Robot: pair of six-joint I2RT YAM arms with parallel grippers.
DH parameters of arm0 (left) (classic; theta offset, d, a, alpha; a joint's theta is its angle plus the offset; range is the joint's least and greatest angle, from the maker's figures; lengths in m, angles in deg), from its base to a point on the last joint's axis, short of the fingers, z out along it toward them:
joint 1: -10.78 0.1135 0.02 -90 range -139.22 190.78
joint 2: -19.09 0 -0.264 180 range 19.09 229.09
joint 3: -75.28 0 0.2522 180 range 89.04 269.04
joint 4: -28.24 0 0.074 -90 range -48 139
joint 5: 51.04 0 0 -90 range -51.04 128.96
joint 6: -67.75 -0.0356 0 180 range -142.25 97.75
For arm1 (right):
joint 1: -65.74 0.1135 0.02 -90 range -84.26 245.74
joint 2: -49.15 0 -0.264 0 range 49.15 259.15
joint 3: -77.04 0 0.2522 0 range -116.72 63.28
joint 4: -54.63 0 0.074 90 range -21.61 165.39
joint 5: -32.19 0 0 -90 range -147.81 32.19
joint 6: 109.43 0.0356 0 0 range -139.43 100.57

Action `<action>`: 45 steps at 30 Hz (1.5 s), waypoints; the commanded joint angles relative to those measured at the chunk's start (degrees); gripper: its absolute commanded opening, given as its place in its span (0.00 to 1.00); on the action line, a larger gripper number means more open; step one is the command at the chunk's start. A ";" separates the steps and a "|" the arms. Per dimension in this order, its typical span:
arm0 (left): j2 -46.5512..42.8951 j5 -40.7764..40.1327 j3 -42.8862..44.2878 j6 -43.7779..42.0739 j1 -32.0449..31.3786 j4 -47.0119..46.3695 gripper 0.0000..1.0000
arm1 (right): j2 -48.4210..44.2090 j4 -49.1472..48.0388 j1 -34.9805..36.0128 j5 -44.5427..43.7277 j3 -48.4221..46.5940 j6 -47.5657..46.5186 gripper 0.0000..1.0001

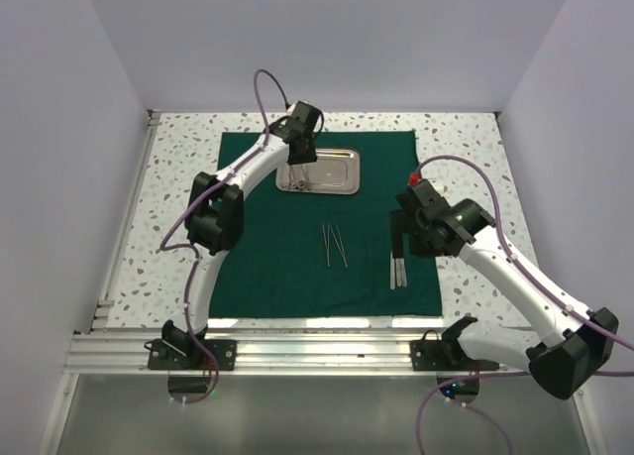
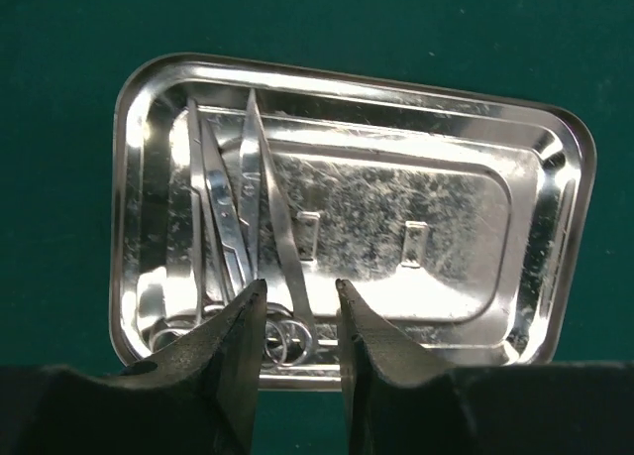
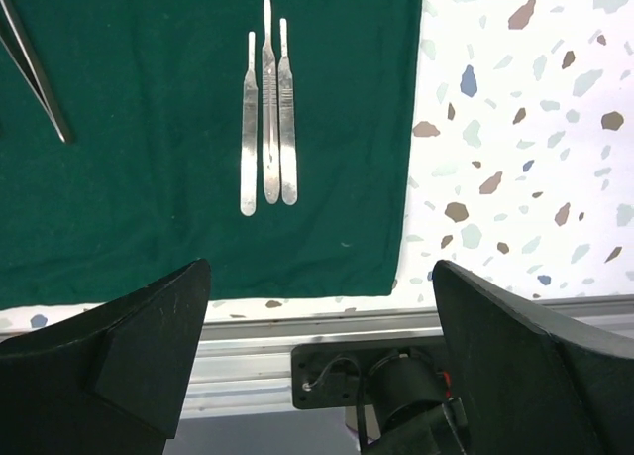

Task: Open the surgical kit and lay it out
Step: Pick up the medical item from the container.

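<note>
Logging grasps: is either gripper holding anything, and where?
Right gripper: nothing, open. Left gripper is above the instrument tray, part open; it holds nothing.

"What do the two arms look like?"

"The left arm [image 1: 233, 182] and the right arm [image 1: 515, 277] both have white shells, with chunky black joints [image 1: 216, 217] between them."

"Any cables?"

"A purple cable [image 1: 263, 83] loops along each. The right one has a small red part [image 1: 410, 180] near the wrist."

"And the hands?"

"Matte black. The left hand [image 2: 299, 288] has curved, tapering fingers [image 2: 233, 346]. The right hand [image 3: 322, 269] has broad wedge-shaped ones."
</note>
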 commanded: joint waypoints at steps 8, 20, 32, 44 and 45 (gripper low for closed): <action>3.13 4.39 3.08 -5.35 2.78 -3.42 0.38 | 6.08 -1.66 -0.62 -2.25 -4.43 -3.33 0.98; 7.35 5.89 4.57 -5.35 2.78 -4.56 0.38 | 9.43 -2.28 -0.97 -1.81 -5.57 -4.38 0.98; 11.83 9.57 6.68 -3.07 2.87 -4.12 0.19 | 10.66 -2.37 -1.85 -1.37 -5.75 -5.70 0.98; 8.59 29.58 5.10 -1.40 2.87 -15.00 0.00 | 9.52 -3.16 -2.20 -1.37 -5.23 -5.79 0.98; 7.71 31.19 5.19 -0.87 2.87 -17.28 0.00 | 9.17 -3.33 -2.29 -1.37 -5.14 -5.70 0.98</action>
